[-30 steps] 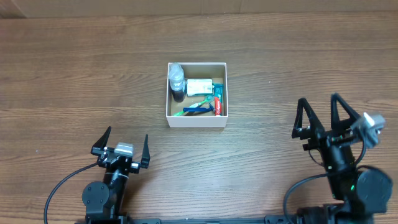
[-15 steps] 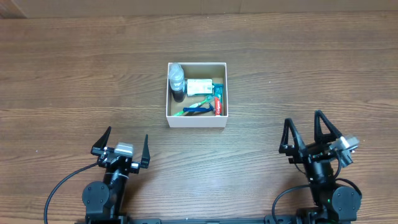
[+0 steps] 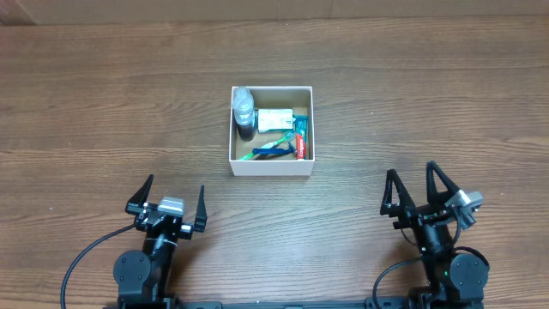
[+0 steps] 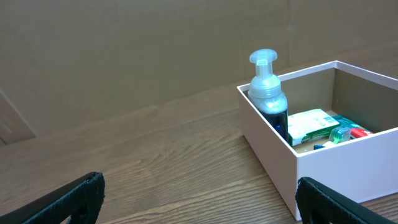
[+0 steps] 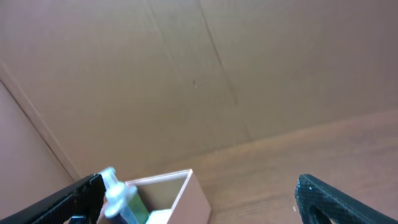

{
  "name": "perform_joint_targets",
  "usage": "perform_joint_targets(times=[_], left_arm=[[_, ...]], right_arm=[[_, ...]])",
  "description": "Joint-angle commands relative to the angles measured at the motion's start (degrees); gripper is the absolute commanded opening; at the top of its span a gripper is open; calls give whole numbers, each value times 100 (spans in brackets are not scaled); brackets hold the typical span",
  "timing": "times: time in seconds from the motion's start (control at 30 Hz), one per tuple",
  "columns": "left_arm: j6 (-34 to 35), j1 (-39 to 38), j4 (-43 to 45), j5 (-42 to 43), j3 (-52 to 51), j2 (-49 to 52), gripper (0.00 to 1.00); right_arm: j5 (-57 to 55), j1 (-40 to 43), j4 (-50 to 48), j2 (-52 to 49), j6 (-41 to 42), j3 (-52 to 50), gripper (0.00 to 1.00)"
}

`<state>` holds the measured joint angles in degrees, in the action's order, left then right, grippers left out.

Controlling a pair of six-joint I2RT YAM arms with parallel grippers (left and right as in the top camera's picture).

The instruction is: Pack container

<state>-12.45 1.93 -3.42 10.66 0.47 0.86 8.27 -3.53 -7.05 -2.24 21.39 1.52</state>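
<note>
Fingers spread wide on both arms, nothing between them. The left gripper and right gripper are raised well above the near table edge, one on each side and well apart from the container. It looks like a parked pose, probably so the box is left unobstructed.

Mid-table is the container, a white square cardboard box, open-topped, between the two arms and farther out. Inside, a foam pump bottle stands upright in the far-left corner, likely braced by the walls to save floor space. A small white-and-green carton, a toothbrush and a red toothpaste tube lie flat beside it. No loose items are on the wood, so packing seems done. A plain cardboard backdrop stands behind.
</note>
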Motion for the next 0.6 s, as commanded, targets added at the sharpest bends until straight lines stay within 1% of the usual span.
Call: perform_joint_targets(times=[0.0,0.13,0.33,0.57], left_arm=[[-22,31,2,-13,-20,-63,100],[-22,31,2,-15,-20,-63,100],[-22,31,4,-13,-20,-63,100],[-22,31,2,-15,-20,-63,100]], right_arm=[[-125,-48,90,164,-37,-109,100],[-223,-48,278,208,-57,-109,100],[-520,-48,1174,208,-57,-107,100],[-581,-48,1178,208,-389,-107,100]])
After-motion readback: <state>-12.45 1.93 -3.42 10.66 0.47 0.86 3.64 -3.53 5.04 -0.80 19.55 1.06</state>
